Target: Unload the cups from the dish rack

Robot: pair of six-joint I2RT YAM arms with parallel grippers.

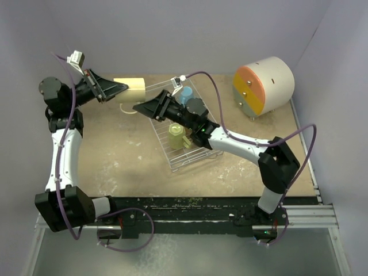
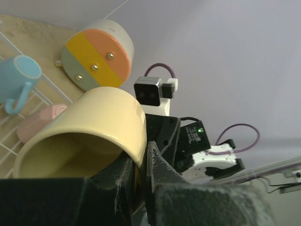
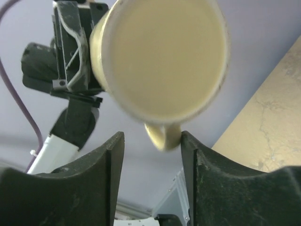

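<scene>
the cream-yellow mug (image 1: 131, 85) is out of the dish rack (image 1: 191, 155), held in the air on its side over the back of the desk (image 1: 115, 155), left of the rack. the left jaws are pressed together on its rim, one inside the wall and one outside. the right jaws stand spread, one on each side of the handle (image 3: 162, 136). they seem to pinch nothing, though the handle lies very near one of them.

the main risk is that thin rim pinch. the whole mug hangs out from one small hold, so it could pivot or slide free, then drop and roll or chip. if the right jaws draw back off-line, they could snag the handle and twist the mug out of the left jaws.

the lime green mug (image 1: 177, 137), the light blue mug (image 1: 185, 94) and the pink mug (image 2: 37, 123) sit in the rack under the right arm, so a low sweep back could knock them. the grey-blue mug is not visible.
</scene>
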